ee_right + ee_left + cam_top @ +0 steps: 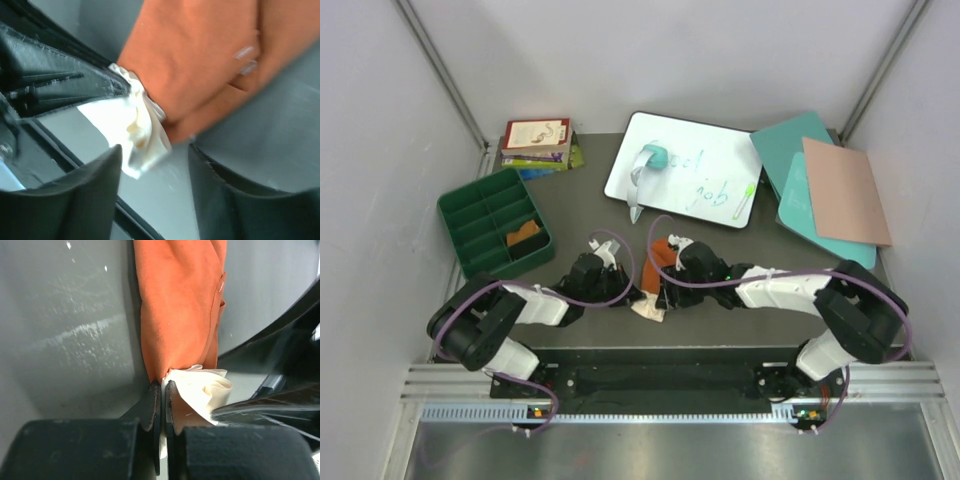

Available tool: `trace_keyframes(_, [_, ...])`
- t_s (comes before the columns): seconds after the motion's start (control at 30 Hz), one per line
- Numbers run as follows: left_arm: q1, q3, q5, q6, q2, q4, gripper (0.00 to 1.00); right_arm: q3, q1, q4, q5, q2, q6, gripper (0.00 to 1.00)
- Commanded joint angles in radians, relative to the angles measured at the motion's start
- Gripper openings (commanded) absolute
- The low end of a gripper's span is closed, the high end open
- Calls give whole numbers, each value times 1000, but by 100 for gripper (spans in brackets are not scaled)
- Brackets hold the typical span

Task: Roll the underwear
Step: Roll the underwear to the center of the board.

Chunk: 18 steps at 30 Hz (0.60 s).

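Tabletop layout, top view.
The underwear (660,258) lies front centre on the table (580,200); compartment tray (460,205) at left holds another brief (524,233); books (538,140) behind it; whiteboard (720,150) rear centre; flat boards (830,190) rear right.

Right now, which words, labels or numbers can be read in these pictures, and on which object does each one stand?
"job": green handwriting on the whiteboard.
"...ool": the line above it, uncertain; its start is hidden by the teal object.
Cover of the top book in the stack: print too small to read.
Small tag on the rust-orange underwear: blurred in both wrist views, unreadable.
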Motion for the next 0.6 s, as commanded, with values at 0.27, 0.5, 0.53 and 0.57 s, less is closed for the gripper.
trace_keyframes(0.27, [21, 158, 103, -5, -2, -513, 0, 4, 344, -33, 384, -226, -449, 72])
trace_keyframes(0.5, [46, 194, 163, 14, 24, -591, 0, 3, 486, 97, 499, -116, -569, 72])
trace_keyframes(0.53, [51, 194, 178, 17, 29, -593, 0, -3, 497, 125, 505, -106, -583, 72])
trace_keyframes(0.57, [54, 195, 184, 17, 37, -592, 0, -3, 512, 130, 508, -80, -586, 72])
